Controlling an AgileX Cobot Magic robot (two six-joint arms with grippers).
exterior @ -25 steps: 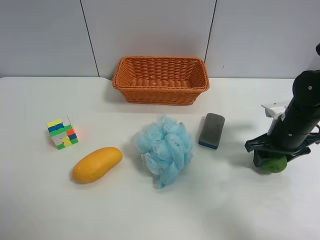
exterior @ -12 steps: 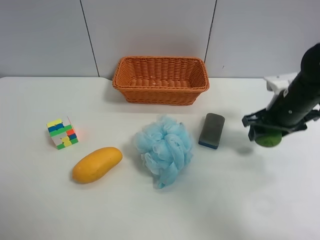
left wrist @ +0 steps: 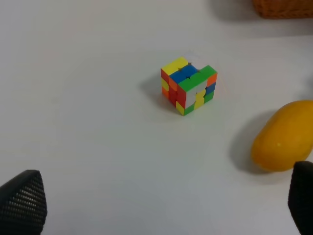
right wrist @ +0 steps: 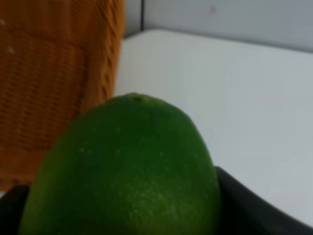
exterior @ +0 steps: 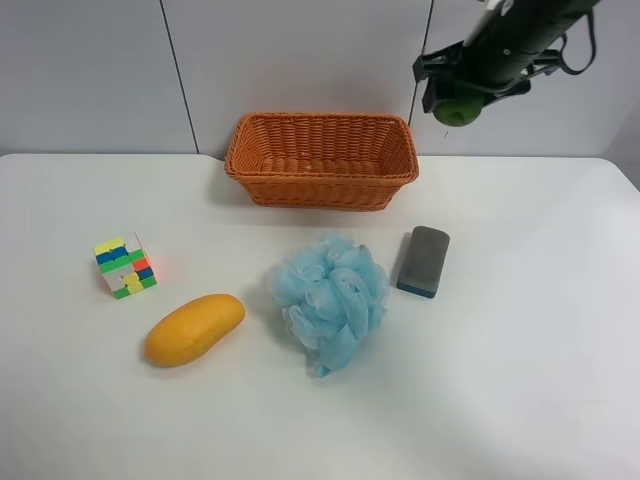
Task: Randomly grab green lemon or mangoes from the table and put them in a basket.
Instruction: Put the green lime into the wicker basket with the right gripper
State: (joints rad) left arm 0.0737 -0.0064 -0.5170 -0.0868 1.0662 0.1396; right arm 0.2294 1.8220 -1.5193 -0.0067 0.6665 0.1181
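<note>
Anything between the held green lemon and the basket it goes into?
Nothing visible does. The right gripper holds the green lemon raised beside the basket's end; the basket looks empty, and the loofah and eraser lie on the table, off that path.

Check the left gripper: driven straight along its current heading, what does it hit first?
The left gripper would probably meet bare table first, short of the cube; the mango sits off beside one finger. Depth is uncertain.
</note>
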